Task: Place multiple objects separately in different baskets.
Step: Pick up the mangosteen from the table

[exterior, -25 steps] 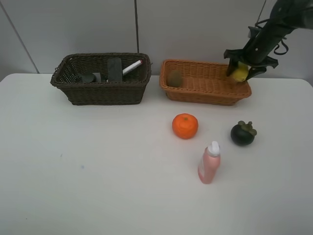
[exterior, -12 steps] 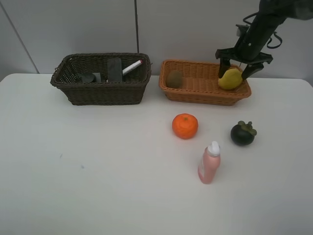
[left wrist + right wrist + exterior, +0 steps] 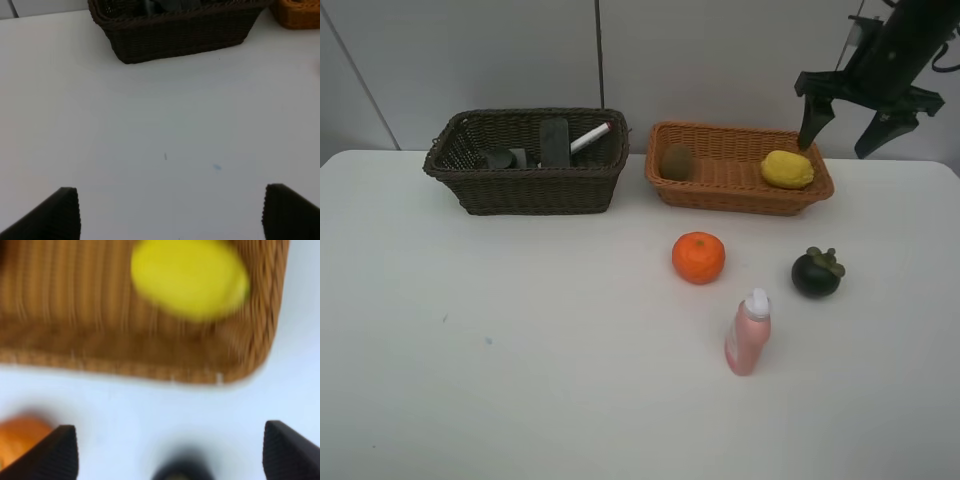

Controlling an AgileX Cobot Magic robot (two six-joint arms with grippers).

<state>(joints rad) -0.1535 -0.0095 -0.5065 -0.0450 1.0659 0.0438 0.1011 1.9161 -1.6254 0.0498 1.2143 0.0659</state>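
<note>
On the white worktop [image 3: 520,380], the lemon [image 3: 787,169] lies in the tan basket [image 3: 720,192] at the far edge, with the kiwi [image 3: 677,161] at the basket's other end. The right fingers [image 3: 810,115] hang spread above it, empty. The dark basket [image 3: 530,190] stands toward the far left corner. The orange [image 3: 698,257], mangosteen [image 3: 816,272] and pink bottle [image 3: 749,335] stand mid-worktop. The left fingers [image 3: 62,212] are spread, empty.
</note>
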